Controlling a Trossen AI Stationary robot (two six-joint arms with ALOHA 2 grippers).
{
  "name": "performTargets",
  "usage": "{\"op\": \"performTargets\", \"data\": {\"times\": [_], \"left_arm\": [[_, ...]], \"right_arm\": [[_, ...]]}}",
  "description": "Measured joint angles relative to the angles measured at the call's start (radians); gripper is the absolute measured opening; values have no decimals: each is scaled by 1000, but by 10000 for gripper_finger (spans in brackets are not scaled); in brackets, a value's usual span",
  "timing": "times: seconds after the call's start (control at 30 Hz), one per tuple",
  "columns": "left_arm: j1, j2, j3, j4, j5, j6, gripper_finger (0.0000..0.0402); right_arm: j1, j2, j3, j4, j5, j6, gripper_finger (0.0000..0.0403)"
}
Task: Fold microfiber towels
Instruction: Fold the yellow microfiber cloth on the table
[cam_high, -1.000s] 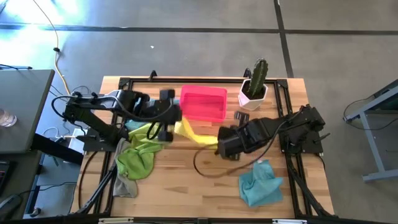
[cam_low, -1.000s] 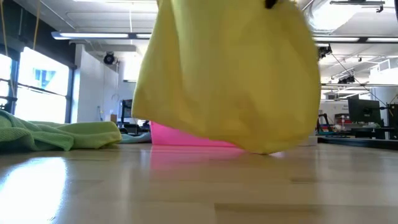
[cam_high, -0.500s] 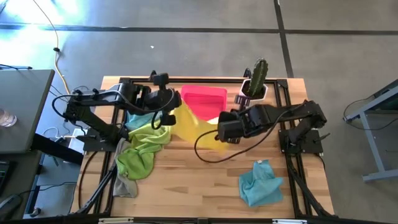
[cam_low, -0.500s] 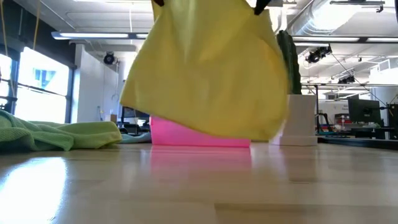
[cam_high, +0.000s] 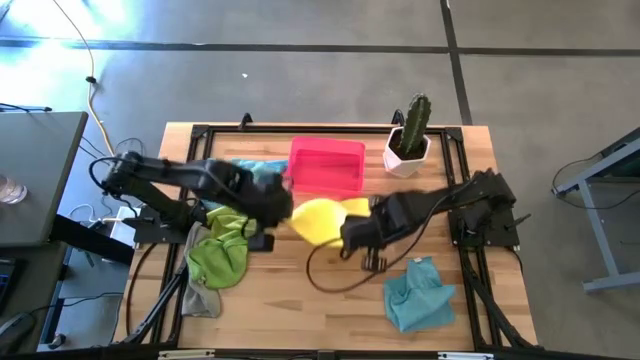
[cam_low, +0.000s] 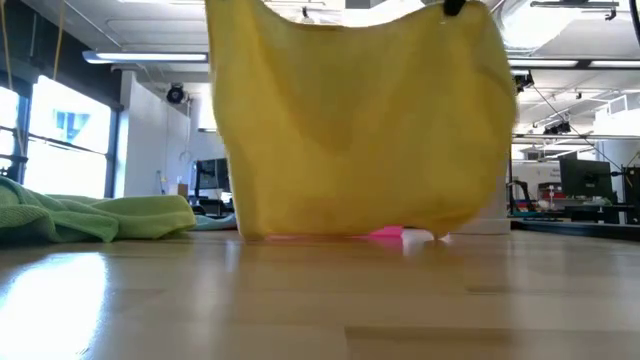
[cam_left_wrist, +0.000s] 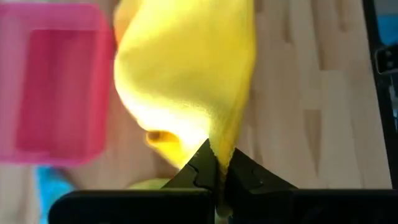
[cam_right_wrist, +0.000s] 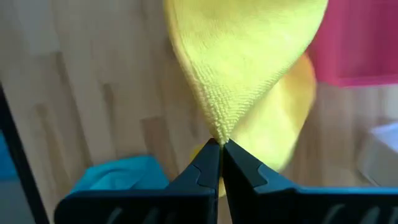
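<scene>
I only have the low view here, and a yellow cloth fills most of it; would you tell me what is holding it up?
Observer: Both grippers. The left gripper is shut on one edge of the yellow towel, and the right gripper is shut on the other.
Operator: Thank you. What is on the table to my right?
Observer: A crumpled light blue towel lies near the front edge on the right arm's side, apart from the others.
Operator: And behind the yellow one?
Observer: The pink tray sits there, with a potted cactus beside it.
</scene>
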Motion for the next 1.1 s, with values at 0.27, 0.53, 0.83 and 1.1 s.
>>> {"op": "performTargets", "data": {"times": [0.27, 0.53, 0.83, 1.1], "left_arm": [[-128, 43, -202, 156, -45, -56, 0], [-204, 61, -335, 323, -48, -101, 0], [-250, 59, -379, 395, -49, -146, 0], [-260, 60, -379, 393, -48, -163, 0]], "right_arm": [[95, 142, 0, 51, 39, 2, 2], [189, 264, -1, 139, 61, 2, 2], [240, 332, -1, 198, 78, 54, 3], [273, 339, -1, 214, 81, 198, 46]]}}
